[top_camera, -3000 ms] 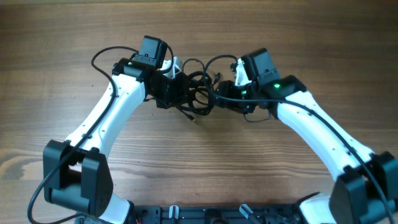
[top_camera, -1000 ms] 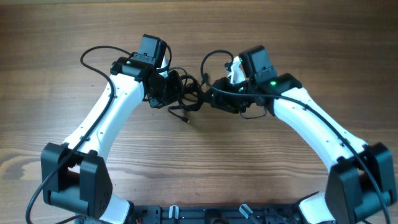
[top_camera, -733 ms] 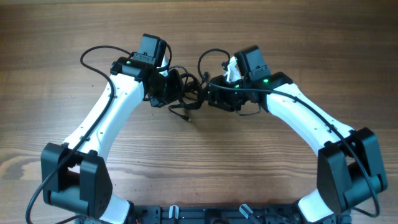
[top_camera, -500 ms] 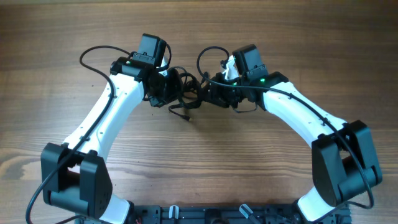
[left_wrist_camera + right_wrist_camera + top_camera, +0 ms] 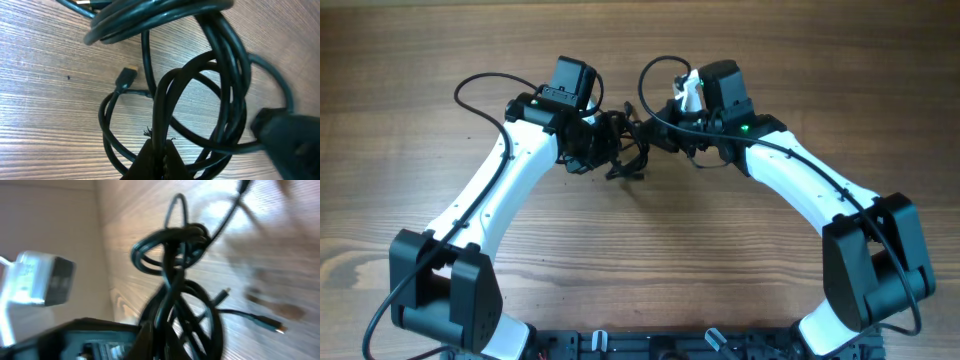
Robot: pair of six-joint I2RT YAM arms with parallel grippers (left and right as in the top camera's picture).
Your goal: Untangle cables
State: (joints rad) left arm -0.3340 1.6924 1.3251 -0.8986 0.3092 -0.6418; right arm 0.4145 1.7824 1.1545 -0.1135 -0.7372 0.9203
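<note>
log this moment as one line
left gripper: shut on cables | right gripper: shut on cables | cables: tangled between both grippers | plug: one end loose

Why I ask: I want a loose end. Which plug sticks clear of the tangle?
The gold-tipped black plug left of the thin black cable loops; the one at the top edge hugs the bundle.
</note>
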